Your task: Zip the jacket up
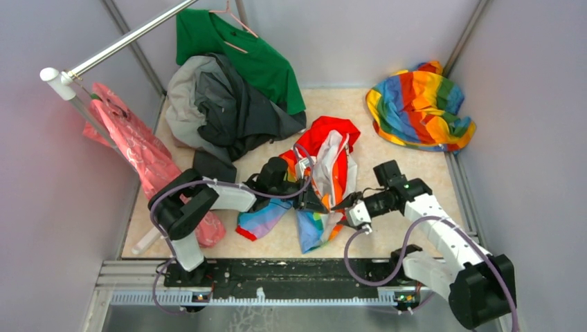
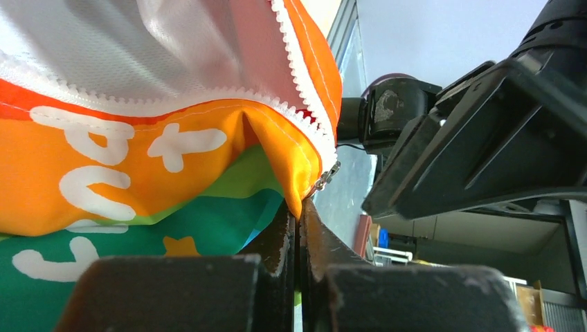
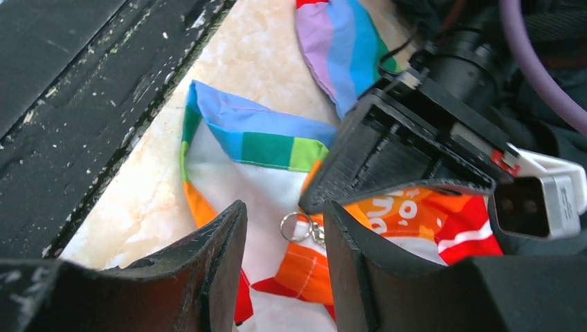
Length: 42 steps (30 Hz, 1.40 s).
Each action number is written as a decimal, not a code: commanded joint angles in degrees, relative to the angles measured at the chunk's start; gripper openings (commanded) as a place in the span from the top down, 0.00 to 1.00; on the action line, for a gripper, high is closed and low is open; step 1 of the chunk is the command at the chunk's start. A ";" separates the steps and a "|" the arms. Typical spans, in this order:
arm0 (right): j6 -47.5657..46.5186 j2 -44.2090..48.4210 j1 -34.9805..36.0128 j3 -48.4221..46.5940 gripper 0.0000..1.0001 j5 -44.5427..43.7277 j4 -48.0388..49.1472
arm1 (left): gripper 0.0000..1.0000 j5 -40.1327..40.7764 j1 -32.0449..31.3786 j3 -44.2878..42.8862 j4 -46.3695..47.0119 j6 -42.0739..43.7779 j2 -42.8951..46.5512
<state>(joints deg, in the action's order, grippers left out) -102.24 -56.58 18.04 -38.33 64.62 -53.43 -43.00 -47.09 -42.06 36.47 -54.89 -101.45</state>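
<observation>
The jacket (image 1: 325,173) lies crumpled mid-table, white with rainbow panels and a red hood. My left gripper (image 1: 313,202) is shut on its orange front edge; in the left wrist view the fingertips (image 2: 299,207) pinch the orange fold just below the white zipper teeth (image 2: 299,72) and the small metal slider (image 2: 327,176). My right gripper (image 1: 346,206) faces it from the right. In the right wrist view its jaws (image 3: 284,216) stand open, with the zipper's metal ring pull (image 3: 296,227) lying between the fingers, untouched. The left gripper's black body (image 3: 408,145) is right behind it.
An all-rainbow cloth (image 1: 419,107) lies at the back right. A dark grey garment (image 1: 235,111) is piled and a green shirt (image 1: 242,52) hangs on a hanger at the back left, under a metal rail (image 1: 124,41). A pink bag (image 1: 138,149) hangs at the left. Walls close in three sides.
</observation>
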 commanded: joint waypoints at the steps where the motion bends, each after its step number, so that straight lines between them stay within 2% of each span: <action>1: -1.98 1.14 4.93 1.14 0.55 -4.65 4.72 | 1.00 -3.90 0.76 -1.36 4.37 -3.03 -1.53; 11: 2.39 3.48 11.31 3.76 0.57 -13.93 13.57 | 1.00 -8.61 1.79 -1.62 6.56 -6.00 -3.20; 17: 4.94 4.99 12.20 3.82 0.59 -15.88 16.00 | 1.00 -11.19 2.00 -2.57 7.29 -7.61 -4.46; 24: 5.03 5.76 13.91 4.99 0.59 -18.70 17.36 | 1.00 -14.14 2.43 -2.93 12.80 -12.11 -6.32; 36: 6.17 7.04 15.20 6.77 0.57 -22.97 20.37 | 1.00 -16.13 3.06 -3.24 16.64 -15.47 -7.46; 42: 7.49 7.53 15.60 6.60 0.64 -23.75 21.52 | 1.00 -16.93 3.06 -2.98 18.63 -16.85 -7.95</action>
<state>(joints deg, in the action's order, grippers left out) -96.16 -49.74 32.77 -31.73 41.93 -34.13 -57.25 -43.88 -43.94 49.87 -70.00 -108.75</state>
